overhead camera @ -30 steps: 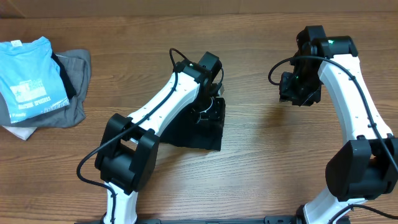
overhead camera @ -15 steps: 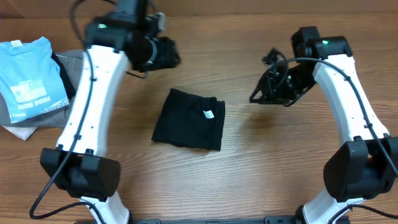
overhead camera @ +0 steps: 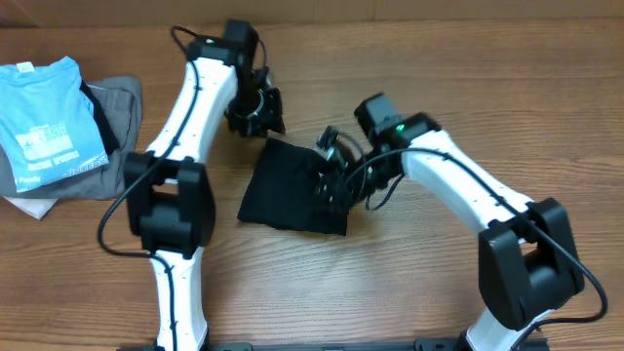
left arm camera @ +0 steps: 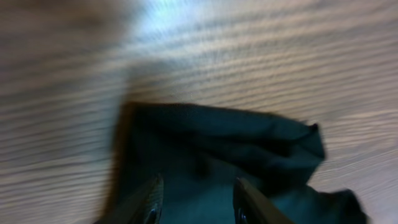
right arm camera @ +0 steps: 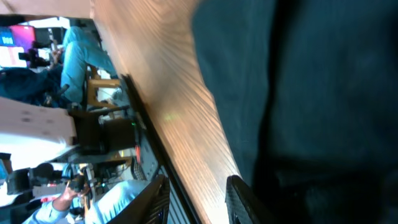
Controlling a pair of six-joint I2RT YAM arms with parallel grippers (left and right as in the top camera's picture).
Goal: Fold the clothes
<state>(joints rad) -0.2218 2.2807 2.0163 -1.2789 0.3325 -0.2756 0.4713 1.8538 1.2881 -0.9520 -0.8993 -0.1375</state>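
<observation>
While the wooden table (overhead camera: 390,283) carries the clothes (overhead camera: 283,190) at frame centre, left gripper (left arm camera: 199,183) and right gripper (right arm camera: 198,183) hover by the black garment.

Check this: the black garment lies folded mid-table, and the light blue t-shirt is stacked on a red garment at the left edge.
One thing is wrong: the overhead view shows the light blue t-shirt stacked on a grey garment, not a red one. The rest holds: the black garment lies folded mid-table, the stack at the left edge.

Blue t-shirt (overhead camera: 49,122) with white print at the table's (overhead camera: 409,283) far left edge, lying over a grey garment (overhead camera: 122,107), white cloth (overhead camera: 29,207) peeking out underneath, wood-grain tabletop.
</observation>
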